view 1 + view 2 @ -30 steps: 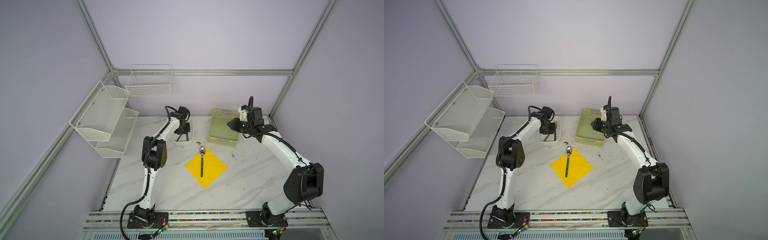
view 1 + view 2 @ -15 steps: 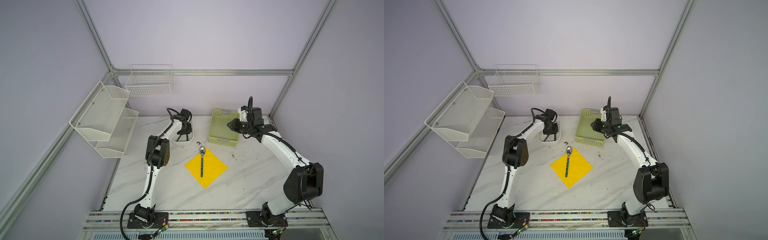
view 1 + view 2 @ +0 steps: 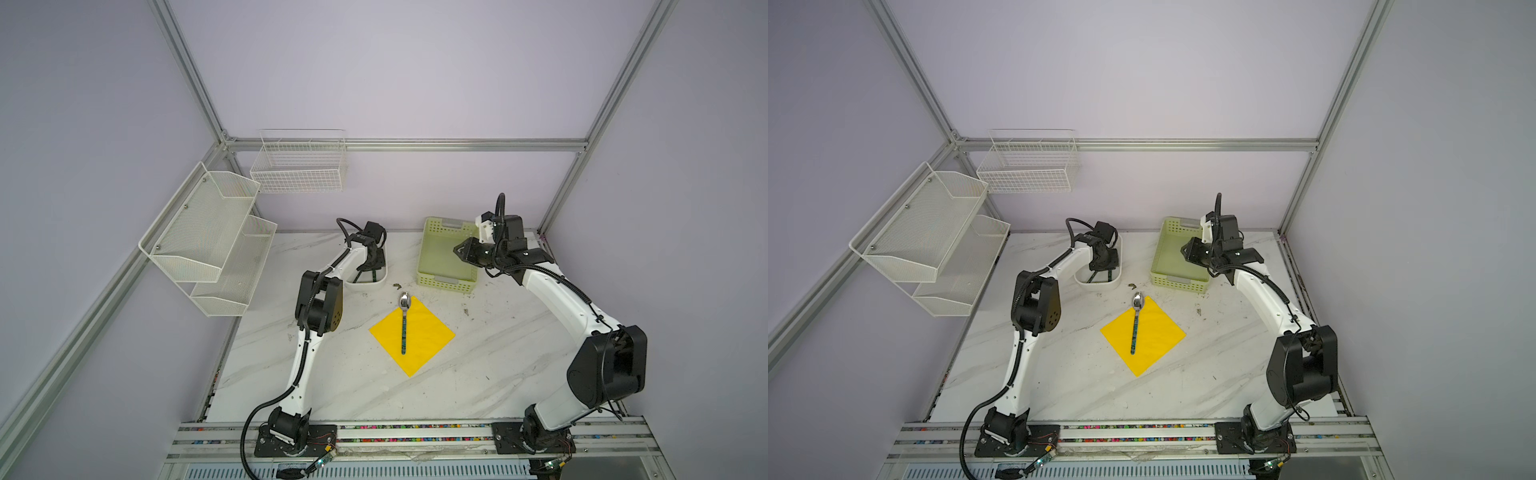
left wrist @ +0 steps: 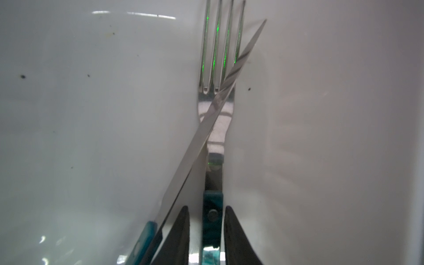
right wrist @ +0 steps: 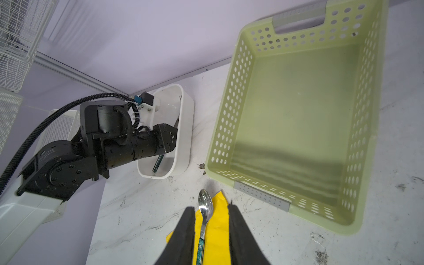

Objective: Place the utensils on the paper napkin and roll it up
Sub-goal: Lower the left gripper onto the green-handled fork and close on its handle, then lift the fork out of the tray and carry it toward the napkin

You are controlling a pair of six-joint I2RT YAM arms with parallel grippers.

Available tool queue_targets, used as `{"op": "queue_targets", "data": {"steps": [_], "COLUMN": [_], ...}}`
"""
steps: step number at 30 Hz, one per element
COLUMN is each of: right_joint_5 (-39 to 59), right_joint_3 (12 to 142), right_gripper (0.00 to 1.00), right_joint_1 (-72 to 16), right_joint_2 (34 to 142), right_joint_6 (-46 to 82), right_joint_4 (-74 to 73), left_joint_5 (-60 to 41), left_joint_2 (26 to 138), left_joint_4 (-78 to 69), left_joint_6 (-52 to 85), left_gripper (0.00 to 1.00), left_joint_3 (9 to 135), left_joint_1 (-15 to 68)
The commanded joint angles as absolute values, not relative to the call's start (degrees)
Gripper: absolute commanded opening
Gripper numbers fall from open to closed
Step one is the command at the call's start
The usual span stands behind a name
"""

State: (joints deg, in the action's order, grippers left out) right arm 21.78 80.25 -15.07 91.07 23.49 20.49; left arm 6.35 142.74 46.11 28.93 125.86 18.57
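Marble bench [image 3: 498, 374]: yellow paper napkin [image 3: 428, 332] lies mid-frame in both top views as a diamond, spoon [image 3: 403, 324] on it, bowl poking past the upper corner. Left pincer [image 4: 206, 208] is down in the white tub [image 3: 376, 284] just upper left of the napkin, fingers straddling the fork [image 4: 218, 128] handle with the knife [image 4: 197, 142] crossed over it; clamped or not, cannot tell. Right pincer [image 5: 210, 207] hangs over the green basket [image 3: 446, 282] at upper right, jaws slightly apart, nothing between them.

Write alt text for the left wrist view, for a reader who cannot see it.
A fork with a teal handle sits in a white tub, its handle between two black jaws standing slightly apart from it. A knife crosses over the fork diagonally.
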Motion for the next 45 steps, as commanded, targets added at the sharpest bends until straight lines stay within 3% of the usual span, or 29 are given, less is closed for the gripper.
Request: {"op": "queue_targets", "data": {"steps": [1,15,29,45], "right_joint_5": [21.7,21.4,21.7,22.1], "right_joint_3": [80.6,80.2,79.7,78.8], "right_gripper": [0.29,0.3,0.3,0.3], "right_joint_1": [-15.2,-15.3,-15.3,-15.4], "right_joint_2": [89.2,88.2,88.1,87.9], "right_joint_6": [22.7,22.7,22.9,23.9], "right_joint_4": [21.9,22.0,21.4,20.1], "left_joint_5": [7.4,4.7,-9.2,-16.9], "left_joint_2": [143.0,137.9,125.8,118.5], "left_joint_4": [44.9,43.0,33.7,30.8], "left_joint_6": [28.7,27.3,26.6,24.1], "left_gripper": [0.22,0.07,0.04,0.02], "left_joint_3": [129.3,126.3,112.9,108.7], "left_joint_1": [19.0,18.9,17.2,16.7]}}
